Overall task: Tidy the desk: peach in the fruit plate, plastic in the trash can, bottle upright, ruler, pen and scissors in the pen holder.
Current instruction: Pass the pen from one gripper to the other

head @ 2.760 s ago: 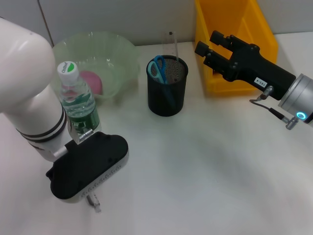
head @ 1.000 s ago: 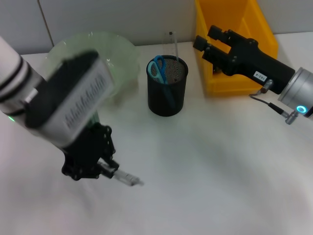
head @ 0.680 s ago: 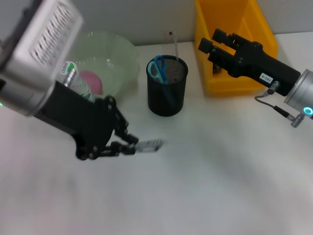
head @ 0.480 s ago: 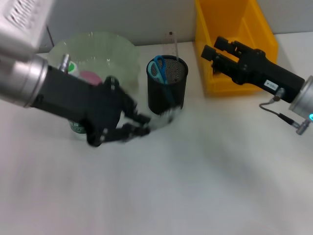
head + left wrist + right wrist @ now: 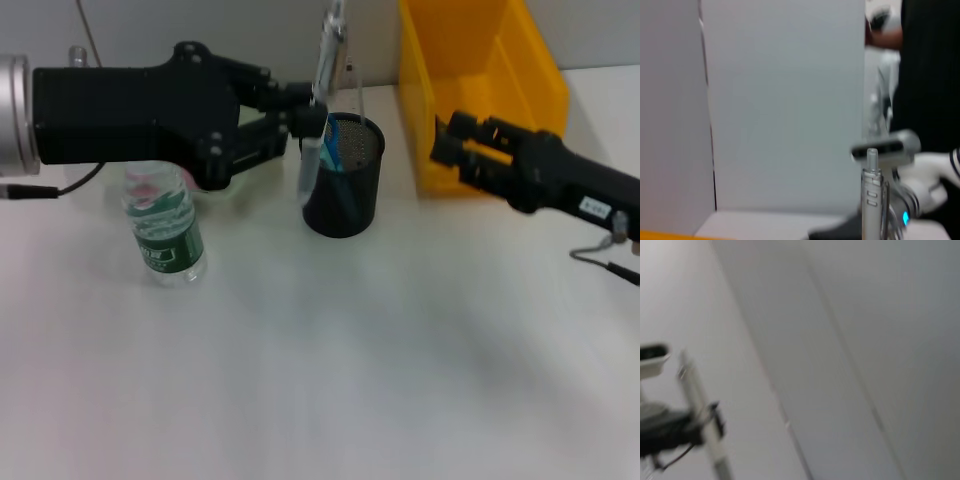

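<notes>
Silver and slim, the pen (image 5: 320, 95) stood nearly upright in the left gripper (image 5: 308, 112), whose fingers (image 5: 290, 122) were closed on its middle. Its lower end hung beside the near-left rim of the holder (image 5: 343, 180), outside the mesh as far as the head view showed, and its top rose toward the back wall. The left arm reached in from the left edge, passing over the plate (image 5: 240, 122), which it mostly hid. In the left wrist view the pen (image 5: 872, 200) rose as a silver rod with a clip, in front of the right arm.

The holder, a black mesh cup, stood on the white desk (image 5: 350, 360) with the blue-handled scissors (image 5: 330, 150) inside it. A thin clear ruler (image 5: 352, 88) also rose from it at the back, faintly seen.

The bottle (image 5: 163, 230) stood upright on the desk, near the front left of the holder and apart from it, its cap hidden behind the left arm.

The yellow bin (image 5: 475, 90) sat at the back right. The right gripper (image 5: 442, 152) hovered in front of it, just right of the holder, fingers parted and holding nothing. The right wrist view was smeared, but showed the left gripper holding the pen against a grey wall.
</notes>
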Controlling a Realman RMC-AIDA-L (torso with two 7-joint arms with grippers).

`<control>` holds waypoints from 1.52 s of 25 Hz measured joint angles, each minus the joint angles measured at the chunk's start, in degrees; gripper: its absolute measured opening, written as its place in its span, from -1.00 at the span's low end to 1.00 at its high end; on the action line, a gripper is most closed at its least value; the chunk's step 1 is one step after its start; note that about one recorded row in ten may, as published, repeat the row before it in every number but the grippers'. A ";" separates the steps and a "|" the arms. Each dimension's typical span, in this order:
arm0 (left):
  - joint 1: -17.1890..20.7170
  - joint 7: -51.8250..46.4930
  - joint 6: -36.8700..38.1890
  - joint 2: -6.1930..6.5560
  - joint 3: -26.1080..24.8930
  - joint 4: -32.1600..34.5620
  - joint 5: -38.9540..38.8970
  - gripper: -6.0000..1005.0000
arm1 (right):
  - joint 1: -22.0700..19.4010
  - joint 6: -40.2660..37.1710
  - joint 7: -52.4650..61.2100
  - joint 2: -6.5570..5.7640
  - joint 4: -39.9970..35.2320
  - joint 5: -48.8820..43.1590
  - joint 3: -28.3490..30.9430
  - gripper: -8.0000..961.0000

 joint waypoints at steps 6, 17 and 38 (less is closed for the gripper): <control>9.51 -0.55 -15.33 -0.14 13.73 0.59 -16.29 -0.72 | -0.02 -4.43 0.16 -0.68 -3.20 -4.48 0.01 0.26; 10.33 9.18 -28.07 -0.28 25.98 -4.45 -27.29 -0.72 | -1.69 -8.61 0.62 -0.84 -7.57 -5.96 0.56 0.26; 7.72 15.27 -30.11 -0.38 30.22 -14.88 -33.75 -0.72 | -0.07 -9.68 2.73 -0.16 -15.58 -9.01 0.08 0.25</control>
